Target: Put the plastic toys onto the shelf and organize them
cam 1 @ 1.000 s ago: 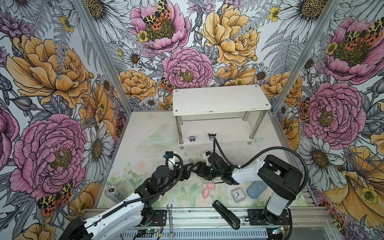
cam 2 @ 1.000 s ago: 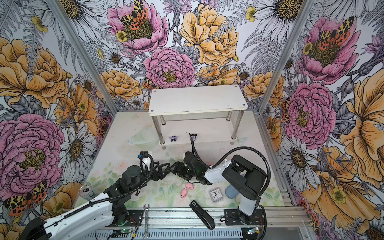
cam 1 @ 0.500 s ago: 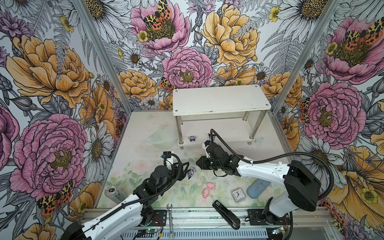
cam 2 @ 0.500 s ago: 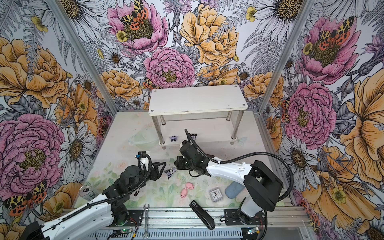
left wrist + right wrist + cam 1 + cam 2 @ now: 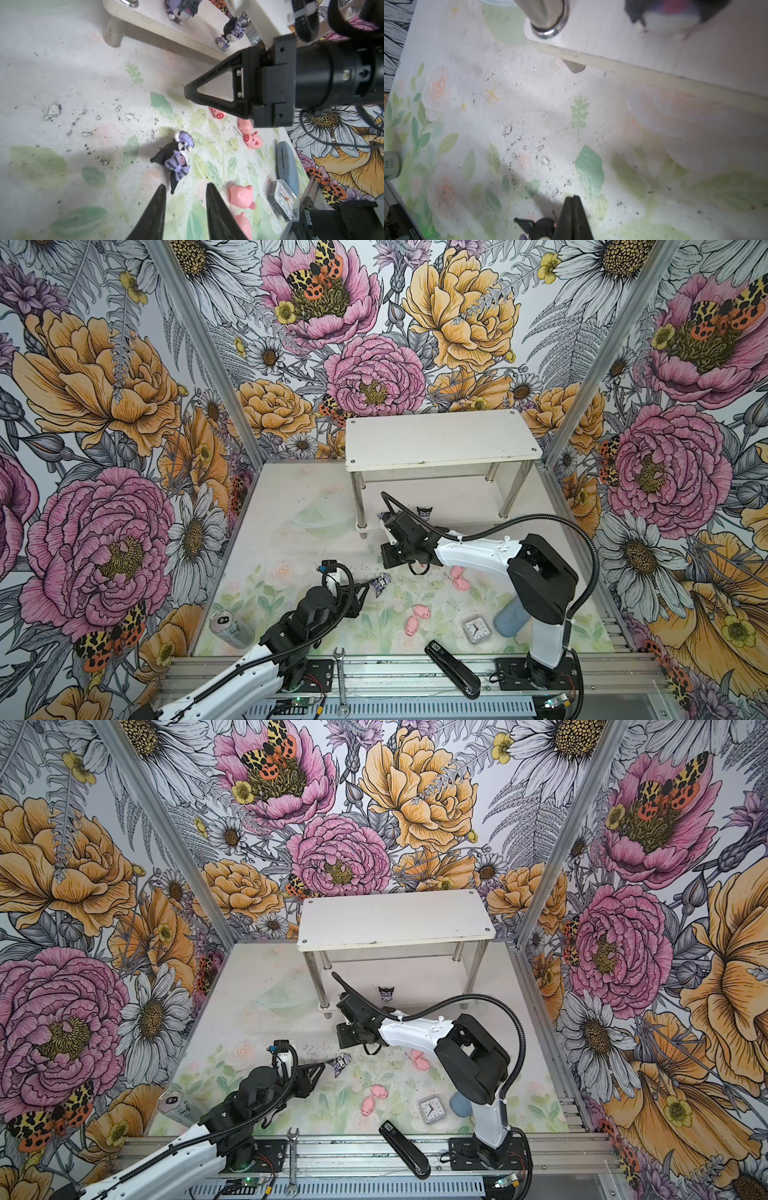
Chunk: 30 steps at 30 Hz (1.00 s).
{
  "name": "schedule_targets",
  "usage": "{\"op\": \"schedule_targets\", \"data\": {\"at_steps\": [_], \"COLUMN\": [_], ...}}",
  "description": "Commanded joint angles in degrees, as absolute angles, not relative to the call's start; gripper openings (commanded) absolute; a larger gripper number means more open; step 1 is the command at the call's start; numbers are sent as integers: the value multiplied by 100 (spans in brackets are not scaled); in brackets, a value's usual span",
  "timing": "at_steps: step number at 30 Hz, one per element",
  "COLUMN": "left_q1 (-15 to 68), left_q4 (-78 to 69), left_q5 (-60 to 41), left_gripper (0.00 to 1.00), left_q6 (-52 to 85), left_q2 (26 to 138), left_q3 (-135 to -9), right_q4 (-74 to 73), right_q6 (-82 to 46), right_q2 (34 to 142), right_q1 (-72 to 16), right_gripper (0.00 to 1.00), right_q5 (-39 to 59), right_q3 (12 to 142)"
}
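While the left gripper (image 5: 186,186) stands narrowly spread at one ear of the fallen figurine (image 5: 176,158) on the table (image 5: 291,539), a pinch there may flick it away. Right gripper (image 5: 186,93): pressed together, empty. Count: three figurines (image 5: 230,33), two on the lower tier of the one shelf (image 5: 440,439); five pigs (image 5: 422,611) visible, all on the table.

**Four lenses, one pen**

Both top views look down from high above the grey aluminium front rail (image 5: 395,668), taking in the floral-print mat (image 5: 291,539) and the white two-tier chrome-legged shelf (image 5: 440,439) at the back. Each wrist camera rides close over the mat, facing that shelf's lower board; both catch its near corner.
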<state>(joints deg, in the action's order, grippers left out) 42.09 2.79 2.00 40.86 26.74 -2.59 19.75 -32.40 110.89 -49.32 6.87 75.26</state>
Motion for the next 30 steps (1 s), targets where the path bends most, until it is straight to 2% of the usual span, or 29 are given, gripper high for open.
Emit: {"op": "schedule_targets", "data": {"at_steps": [1, 10, 21, 28, 30], "left_q1": [4219, 4017, 2888, 2709, 2696], "left_q4": [398, 957, 395, 185, 208], "left_q5": [49, 358, -359, -673, -719], "left_gripper": [36, 37, 37, 40, 43], "left_q6": [4418, 4251, 3636, 3443, 3443], "left_q2": [2369, 1928, 2931, 3475, 3457], "left_q3": [-97, -201, -759, -1068, -1068], "right_q4": [2030, 2031, 2014, 2261, 2479], "right_q6": [-2982, -2838, -3640, -3787, -3691], "right_q2": [11340, 11362, 10413, 9936, 9881], "right_q1": [-4971, -5241, -5768, -5805, -5755], "right_gripper": [0, 0, 0, 0, 6], "right_q5": [734, 552, 413, 142, 119], "right_q3": [7786, 7266, 6047, 6016, 6210]}}
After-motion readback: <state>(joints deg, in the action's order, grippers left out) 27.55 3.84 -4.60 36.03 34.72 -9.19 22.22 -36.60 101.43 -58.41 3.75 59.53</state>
